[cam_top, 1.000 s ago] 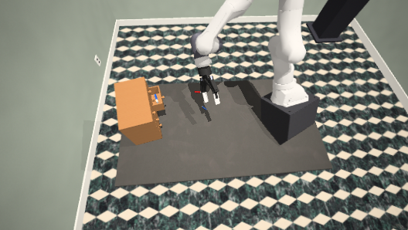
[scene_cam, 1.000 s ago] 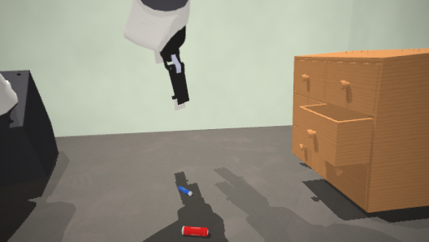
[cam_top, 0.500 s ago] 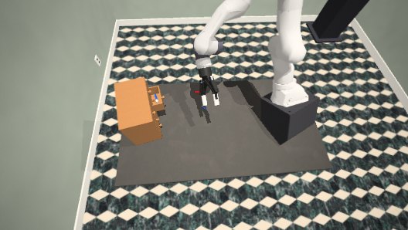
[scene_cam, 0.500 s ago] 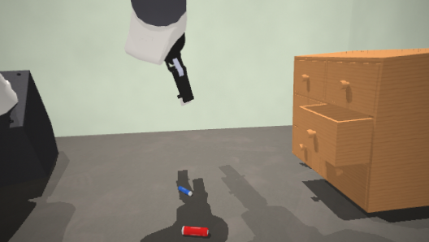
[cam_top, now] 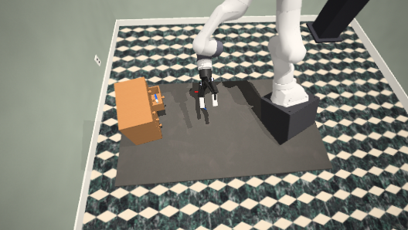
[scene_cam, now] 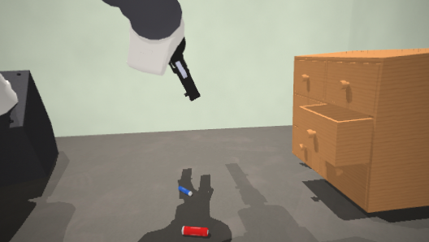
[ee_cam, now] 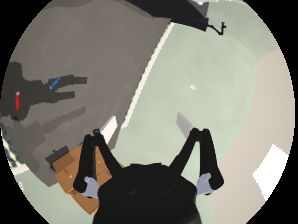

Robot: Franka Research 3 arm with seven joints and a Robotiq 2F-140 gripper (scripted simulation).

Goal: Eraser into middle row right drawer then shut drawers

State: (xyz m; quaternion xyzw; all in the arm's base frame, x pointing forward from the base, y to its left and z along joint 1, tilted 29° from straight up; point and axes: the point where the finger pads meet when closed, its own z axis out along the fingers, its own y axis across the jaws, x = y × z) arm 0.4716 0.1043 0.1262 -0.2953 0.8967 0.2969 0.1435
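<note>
white jointed arm, grey joint cap, black hand with white fingertips.

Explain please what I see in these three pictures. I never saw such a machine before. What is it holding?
It is a white robot arm on a dark pedestal. One picture looks down from above, one from the side near the table, one from a camera on the wrist. Its end effector has two fingers, wide open, holding nothing. On the grey table stands a wooden chest with one drawer pulled out. A small blue object and a red one lie on the table.
</note>
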